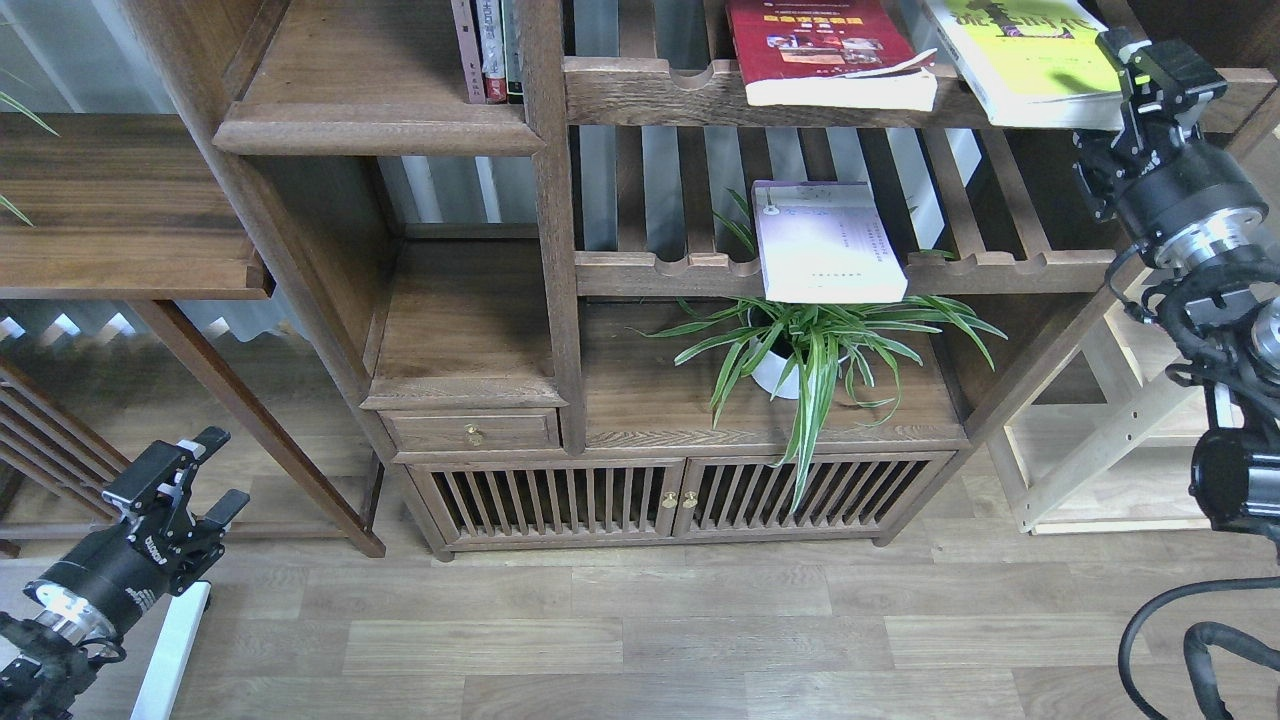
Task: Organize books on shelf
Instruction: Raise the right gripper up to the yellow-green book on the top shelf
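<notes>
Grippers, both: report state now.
Left gripper: open, holding nothing.
Right gripper: at the yellow-green paperback book; open or shut cannot be told.

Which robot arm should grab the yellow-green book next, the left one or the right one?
Probably the right. The right gripper is up at the top rack, right beside the yellow-green book. The left gripper hangs low near the floor, far from every book.

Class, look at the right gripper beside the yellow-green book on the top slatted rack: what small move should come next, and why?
Probably ease the right gripper leftward and close it on the yellow-green paperback book. It sits right at that book's overhanging right edge, though whether it already grips is unclear. The left gripper hangs low, far from any book.
</notes>
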Tool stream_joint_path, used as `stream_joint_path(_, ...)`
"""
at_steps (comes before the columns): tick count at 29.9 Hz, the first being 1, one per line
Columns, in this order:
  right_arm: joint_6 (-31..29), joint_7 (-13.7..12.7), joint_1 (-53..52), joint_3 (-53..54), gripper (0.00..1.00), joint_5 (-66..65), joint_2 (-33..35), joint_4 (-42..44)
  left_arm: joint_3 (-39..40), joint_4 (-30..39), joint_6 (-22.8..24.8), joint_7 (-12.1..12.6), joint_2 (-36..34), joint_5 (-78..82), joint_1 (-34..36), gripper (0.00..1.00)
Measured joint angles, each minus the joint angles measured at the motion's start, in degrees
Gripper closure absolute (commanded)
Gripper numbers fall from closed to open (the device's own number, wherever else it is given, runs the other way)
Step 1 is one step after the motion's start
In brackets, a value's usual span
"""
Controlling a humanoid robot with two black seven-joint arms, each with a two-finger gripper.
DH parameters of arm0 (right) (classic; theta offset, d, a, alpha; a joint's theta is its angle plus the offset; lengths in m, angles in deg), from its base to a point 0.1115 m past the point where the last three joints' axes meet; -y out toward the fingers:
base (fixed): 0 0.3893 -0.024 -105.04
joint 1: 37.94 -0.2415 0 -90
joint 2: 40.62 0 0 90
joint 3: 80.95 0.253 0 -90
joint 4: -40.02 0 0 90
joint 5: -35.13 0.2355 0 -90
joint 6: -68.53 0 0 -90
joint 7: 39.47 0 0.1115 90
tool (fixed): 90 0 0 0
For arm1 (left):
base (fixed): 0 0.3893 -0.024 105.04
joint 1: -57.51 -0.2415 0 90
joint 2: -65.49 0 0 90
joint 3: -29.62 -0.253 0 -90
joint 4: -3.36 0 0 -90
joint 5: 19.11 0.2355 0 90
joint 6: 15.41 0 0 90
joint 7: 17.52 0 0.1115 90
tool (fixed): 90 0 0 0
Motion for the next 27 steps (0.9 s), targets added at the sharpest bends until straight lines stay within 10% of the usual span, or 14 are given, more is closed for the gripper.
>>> stream_joint_path(27, 0.9, -0.1, -1.5, -1.9, 0.76, -0.1, -2.8, 0.7, 0.1, 0.0, 0.0, 0.0, 0.4, 0.0, 0.2, 0.01)
